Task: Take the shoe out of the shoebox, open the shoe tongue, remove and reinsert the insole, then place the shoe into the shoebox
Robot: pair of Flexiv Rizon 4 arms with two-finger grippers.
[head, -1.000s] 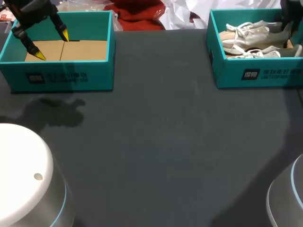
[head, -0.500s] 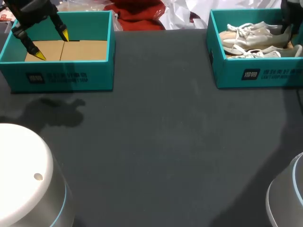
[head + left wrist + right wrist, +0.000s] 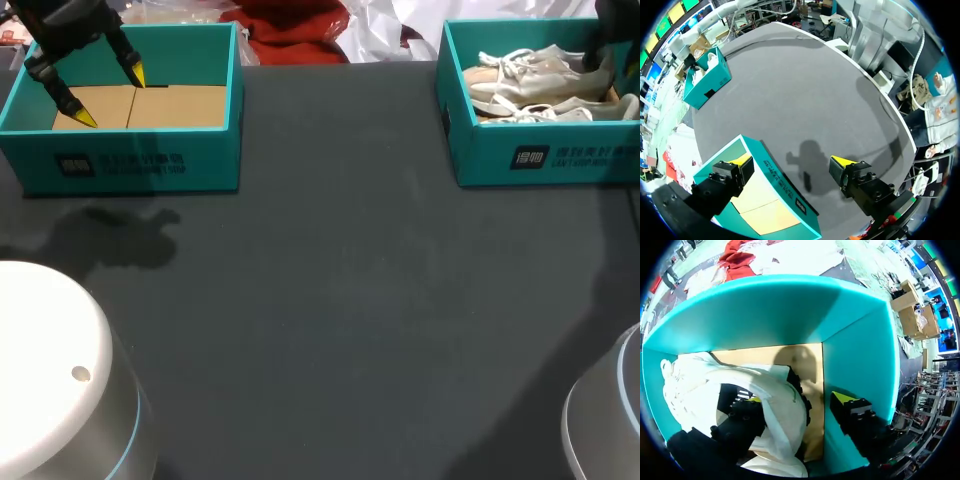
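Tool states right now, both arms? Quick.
Left tool: open, empty, over the empty shoebox.
Right tool: open, down in the other shoebox, one end of a white shoe between its fingers, not clamped.

We look on a dark grey table (image 3: 350,300), matte and even; a soft shadow (image 3: 120,235) lies toward its left side.

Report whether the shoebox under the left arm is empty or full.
Empty: the left shoebox shows only its bare brown floor, with no shoe inside.
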